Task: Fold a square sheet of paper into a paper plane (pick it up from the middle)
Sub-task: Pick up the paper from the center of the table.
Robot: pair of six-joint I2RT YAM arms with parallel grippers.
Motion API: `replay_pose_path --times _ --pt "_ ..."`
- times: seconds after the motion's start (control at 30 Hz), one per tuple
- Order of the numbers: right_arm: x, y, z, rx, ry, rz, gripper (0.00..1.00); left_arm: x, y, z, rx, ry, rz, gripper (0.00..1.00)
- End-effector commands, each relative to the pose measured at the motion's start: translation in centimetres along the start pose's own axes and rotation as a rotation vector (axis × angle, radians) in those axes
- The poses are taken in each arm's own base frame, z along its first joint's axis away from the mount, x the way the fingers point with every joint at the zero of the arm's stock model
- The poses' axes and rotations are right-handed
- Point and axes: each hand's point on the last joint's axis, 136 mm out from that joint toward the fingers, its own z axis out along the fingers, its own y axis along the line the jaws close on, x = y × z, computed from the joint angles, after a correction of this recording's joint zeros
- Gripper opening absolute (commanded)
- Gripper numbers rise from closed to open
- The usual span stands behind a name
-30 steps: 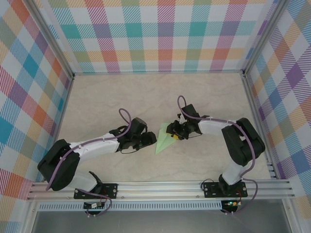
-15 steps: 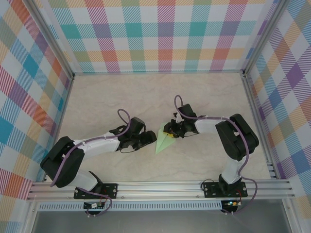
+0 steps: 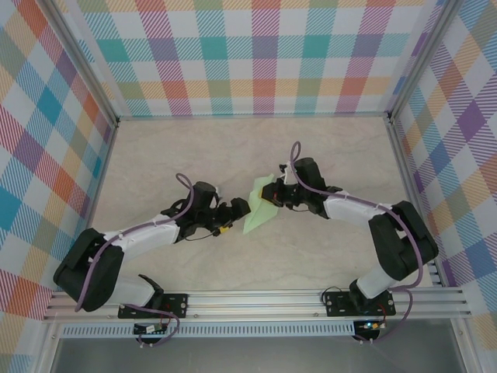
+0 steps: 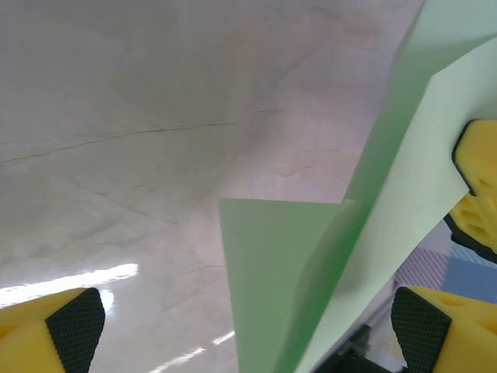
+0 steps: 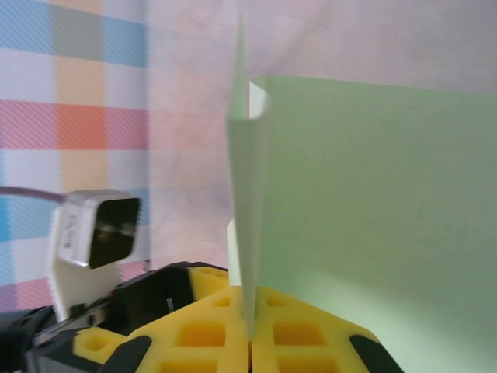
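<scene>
Mid-fold, shaping stage: the paper plane (image 3: 259,211) is seen as a narrow pale green dart with creases, held up over the table (image 3: 326,148) centre between the two arms. Its far end is raised, while its near tip appears to be low by the surface. The right gripper (image 3: 276,196) is clamped shut on it; in the right wrist view the folded edge (image 5: 250,233) is pinched upright between the closed yellow fingers of that gripper (image 5: 250,342). The left gripper (image 3: 233,215) is placed just beside the plane's left side with its jaws spread wide and nothing held; in the left wrist view a loose flap (image 4: 272,264) is seen ahead of that gripper (image 4: 248,330), and contact cannot be told. The step is judged as a regrip or wing fold prepared under the right pinch. Next, the free flap would have to be met squarely and closed on along the crease, without the sheet being dragged out of the right pinch or the layers being skewed.
</scene>
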Motion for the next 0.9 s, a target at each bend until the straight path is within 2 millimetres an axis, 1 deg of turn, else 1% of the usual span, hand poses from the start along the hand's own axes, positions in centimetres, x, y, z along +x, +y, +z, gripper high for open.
replay_pose_path --times 0.0,0.07,0.13,0.27,0.47,0.53,0.6,0.63,0.73,0.87 --pt "-1.0 4.3 -1.6 -0.134 0.016 -0.046 0.07 -0.6 -4.3 -1.8 0.199 -0.003 0.021 1.0" --pt "-1.2 5.5 -2.1 -0.175 0.033 -0.044 0.07 -0.8 -5.9 -2.4 0.267 -0.012 0.03 1.0" --pt "-1.2 6.4 -2.4 -0.203 0.051 -0.043 0.08 -1.0 -7.1 -2.7 0.318 -0.013 0.035 0.99" --pt "-1.4 7.3 -2.6 -0.253 0.072 -0.021 0.08 -1.1 -8.6 -3.0 0.392 0.0 0.01 0.96" --pt "-2.0 8.2 -3.0 -0.282 0.065 -0.014 0.08 -1.1 -8.5 -2.9 0.406 0.011 -0.058 0.97" --pt "-2.2 8.3 -3.0 -0.276 0.054 -0.016 0.08 -1.2 -7.5 -2.7 0.346 -0.003 -0.069 0.99" --pt "-2.4 8.1 -3.1 -0.26 0.044 -0.019 0.08 -1.4 -5.9 -2.6 0.263 -0.033 -0.086 1.0" --pt "-2.5 8.1 -3.1 -0.257 0.042 -0.02 0.08 -1.4 -5.7 -2.7 0.255 -0.042 -0.089 1.0" --pt "-2.6 8.1 -3.0 -0.26 0.043 -0.018 0.09 -1.2 -6.5 -2.6 0.297 -0.011 -0.092 1.0" --pt "-2.6 7.9 -2.9 -0.257 0.046 -0.014 0.09 -1.2 -6.5 -2.4 0.308 -0.008 -0.103 0.99"
